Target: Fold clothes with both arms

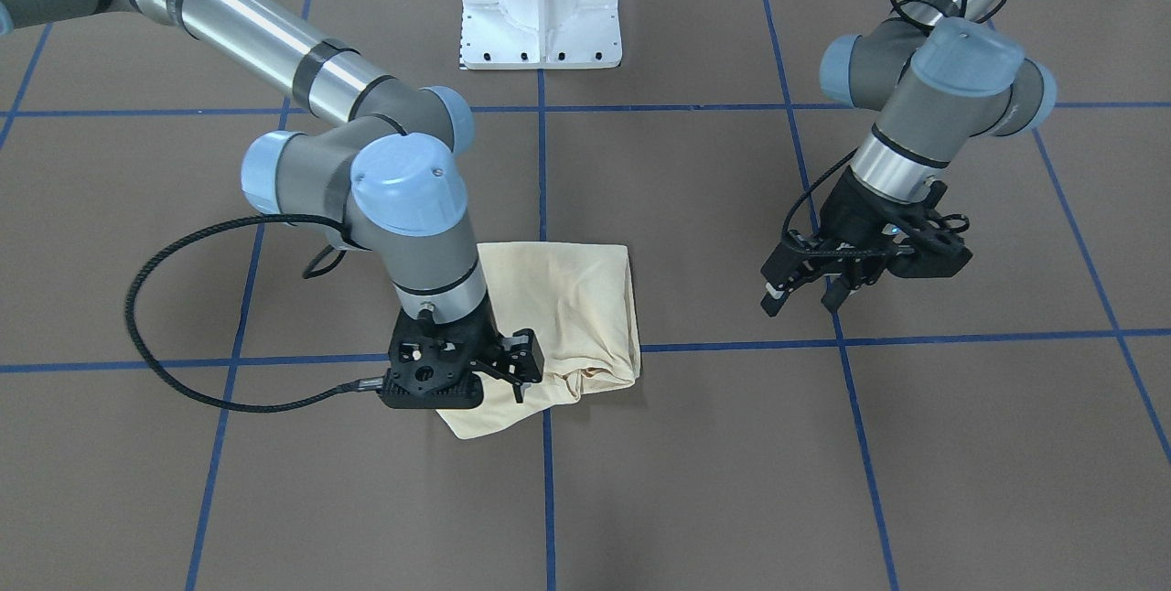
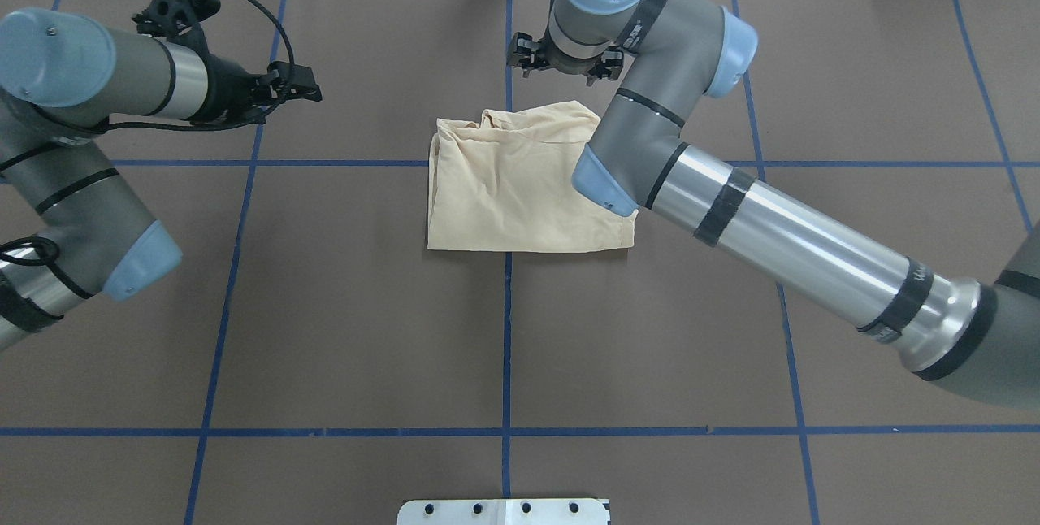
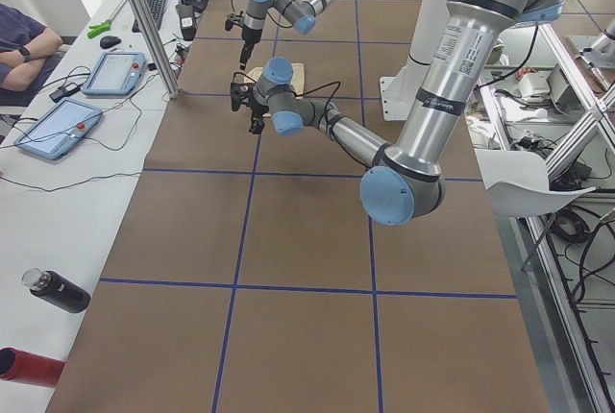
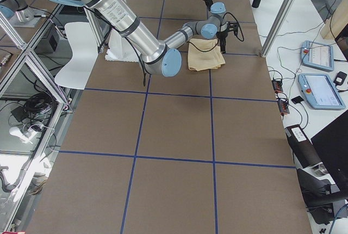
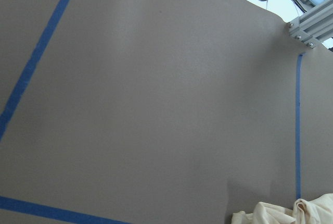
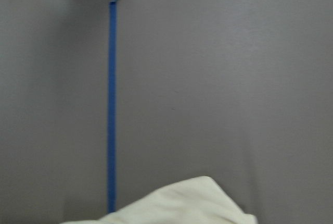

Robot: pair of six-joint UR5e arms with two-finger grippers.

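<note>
The clothes are one pale cream shirt (image 1: 572,298) (image 2: 520,200) (image 4: 205,54), folded into a rough rectangle at the table's middle with a bunched edge on the operators' side. No print shows. My right gripper (image 1: 518,373) points down just above that bunched edge, near a loose corner (image 6: 182,203). Its fingers look open, and no cloth hangs from them. My left gripper (image 1: 803,298) (image 2: 307,91) hovers open and empty above bare table, well off to the shirt's side. The left wrist view catches only a bit of cloth (image 5: 283,213).
The brown table top is marked with a blue tape grid (image 1: 542,161). The white pedestal base (image 1: 542,15) stands at the robot's edge. A side table holds teach pendants (image 3: 113,72) (image 4: 321,90), a dark bottle (image 3: 56,290) and a person's folded arms (image 3: 24,48). An aluminium post (image 3: 144,24) rises beside it.
</note>
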